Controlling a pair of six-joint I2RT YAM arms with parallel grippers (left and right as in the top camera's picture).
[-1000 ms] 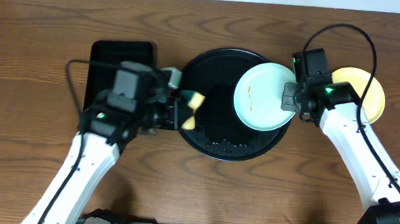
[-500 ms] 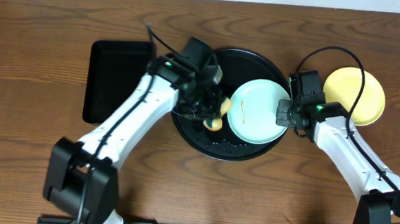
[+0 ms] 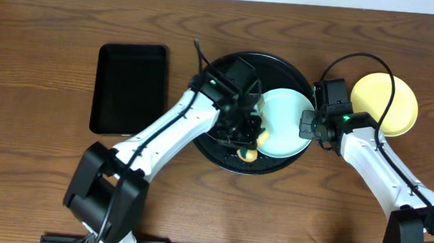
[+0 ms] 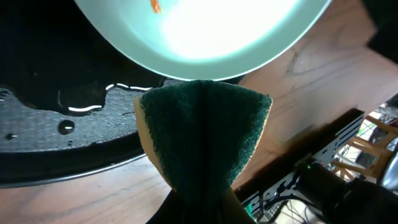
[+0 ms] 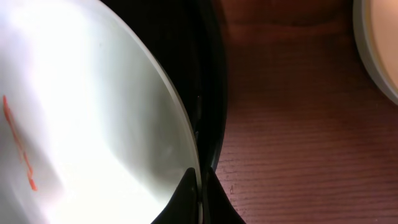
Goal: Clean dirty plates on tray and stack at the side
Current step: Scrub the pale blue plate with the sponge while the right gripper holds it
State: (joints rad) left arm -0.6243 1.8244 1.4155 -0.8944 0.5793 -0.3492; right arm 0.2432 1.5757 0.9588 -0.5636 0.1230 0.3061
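A mint plate [image 3: 284, 126] sits over the right half of the round black tray [image 3: 228, 70], face up, with an orange smear [image 5: 17, 144] on its surface. Whether it rests on the tray or is held just clear of it cannot be told. Being round, the plate has no long axis; what matters is its rim. The right gripper [image 3: 306, 125] is clamped on the outer, right-hand rim, with a finger on either side of the edge, and holds the plate steady from the tray's right side.

At the opposite, near-left edge of the plate is a folded sponge [image 4: 202, 134], with its green scouring side towards the wrist camera and its yellow backing showing at the fold. The left gripper [image 3: 245, 141] has it pinched tight. The sponge points down at the plate from just above the rim, at the edge if not already against it. The left arm is therefore the nearer one for scrubbing, and the likely stroke runs from this edge inward across the face to the smear.

Water beads on the tray below. A yellow plate [image 3: 387, 103] lies well apart on the table [image 3: 48, 18] to the right, and a rectangular tray [image 3: 130, 88] lies to the left.
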